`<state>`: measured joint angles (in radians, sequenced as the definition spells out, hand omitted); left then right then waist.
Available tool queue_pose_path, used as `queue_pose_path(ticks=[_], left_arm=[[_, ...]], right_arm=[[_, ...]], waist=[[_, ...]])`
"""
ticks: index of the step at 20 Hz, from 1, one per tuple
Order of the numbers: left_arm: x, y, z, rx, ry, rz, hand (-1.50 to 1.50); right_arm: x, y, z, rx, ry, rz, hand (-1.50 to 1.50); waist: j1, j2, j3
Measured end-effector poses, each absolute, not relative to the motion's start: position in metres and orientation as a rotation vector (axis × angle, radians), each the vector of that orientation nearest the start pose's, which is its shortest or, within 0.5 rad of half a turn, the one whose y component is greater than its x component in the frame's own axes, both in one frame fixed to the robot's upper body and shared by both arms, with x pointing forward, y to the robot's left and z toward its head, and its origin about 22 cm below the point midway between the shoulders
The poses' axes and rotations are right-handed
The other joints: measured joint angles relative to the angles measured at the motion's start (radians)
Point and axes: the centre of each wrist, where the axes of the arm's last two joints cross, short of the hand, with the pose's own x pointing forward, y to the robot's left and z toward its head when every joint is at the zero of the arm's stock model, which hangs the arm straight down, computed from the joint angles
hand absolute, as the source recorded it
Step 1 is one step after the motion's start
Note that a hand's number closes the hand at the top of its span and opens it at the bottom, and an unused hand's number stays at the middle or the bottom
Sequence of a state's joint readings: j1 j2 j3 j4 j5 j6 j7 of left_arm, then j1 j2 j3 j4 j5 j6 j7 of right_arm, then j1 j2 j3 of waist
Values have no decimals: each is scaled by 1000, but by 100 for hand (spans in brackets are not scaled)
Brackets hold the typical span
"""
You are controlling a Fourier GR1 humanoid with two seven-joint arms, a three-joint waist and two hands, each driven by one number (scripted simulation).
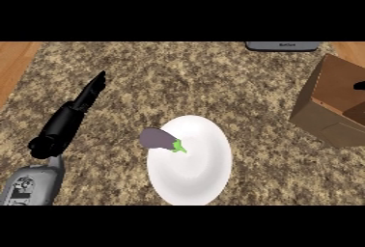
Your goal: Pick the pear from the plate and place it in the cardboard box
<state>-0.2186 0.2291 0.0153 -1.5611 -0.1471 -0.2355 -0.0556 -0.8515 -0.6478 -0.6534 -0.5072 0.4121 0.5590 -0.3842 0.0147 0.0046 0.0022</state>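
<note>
One piece of produce lies on the white plate point(191, 164), and it reads as a purple eggplant point(158, 138) with a green cap, not a pear; it rests on the plate's upper-left rim, partly overhanging the tabletop point(178, 72). That mismatch is the first risk: a grasp aimed at a pear shape may close badly on it. The left robot hand point(89, 94) hovers over bare tabletop, fingers straight and pressed together, holding nothing; the eggplant sits to its right and nearer the robot. A careless reach could nudge it off the rim or slide the plate.

The cardboard box point(329, 103) stands far right of this robot hand, beyond the plate, tilted with its opening partly out of view; a dark shape at its edge may be the right robot hand, I cannot tell. A grey object point(281, 46) lies at the far edge, out of the way. Nothing blocks the reach.
</note>
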Motion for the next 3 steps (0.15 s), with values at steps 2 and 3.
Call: queue_pose_path(ticks=[2,3], left_arm=[[293,262,67,81,-1751,-542,0],[293,262,68,82,-1756,-544,0]], right_arm=[[376,-473,145,-199,-1700,235,-150],[372,-480,144,-195,-1701,192,-150]], waist=[[5,4,0],[9,6,0]])
